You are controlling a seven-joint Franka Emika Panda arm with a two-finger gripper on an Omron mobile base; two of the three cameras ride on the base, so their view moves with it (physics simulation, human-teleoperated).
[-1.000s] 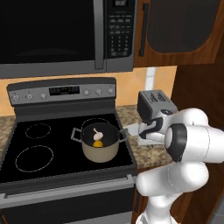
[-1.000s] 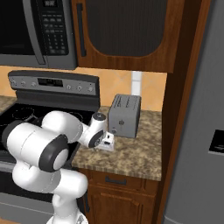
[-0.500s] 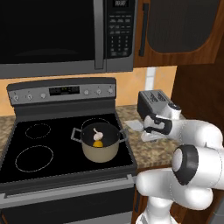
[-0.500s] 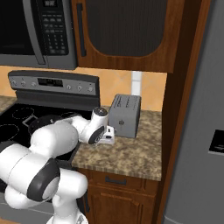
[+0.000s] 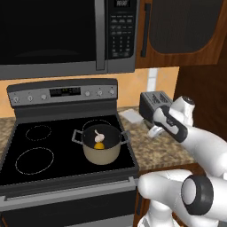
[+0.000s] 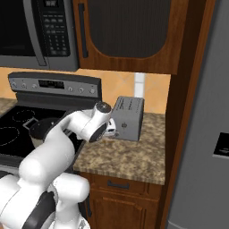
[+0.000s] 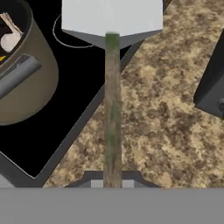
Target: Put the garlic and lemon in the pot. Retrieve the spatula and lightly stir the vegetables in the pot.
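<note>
Arm swung right; tool (image 7: 112, 183) grips spatula (image 7: 112, 26).

beige pot (image 5: 102, 153) w/ dark inside and grey handles, whitish garlic (image 5: 98, 134), yellow lemon (image 5: 99, 145); spatula (image 7: 112, 26) light-grey blade, handle looks greenish-brown in hand view; stove (image 5: 26, 166) glossy black w/ white burner rings; counter (image 6: 129, 156) speckled brown granite; dark grey toaster (image 6: 127, 118); reddish-brown wood cabinet (image 6: 129, 33)

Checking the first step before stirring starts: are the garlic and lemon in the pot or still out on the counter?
In. The whitish garlic bulb and small yellow lemon both lie inside the beige pot's dark interior on the stove.
</note>
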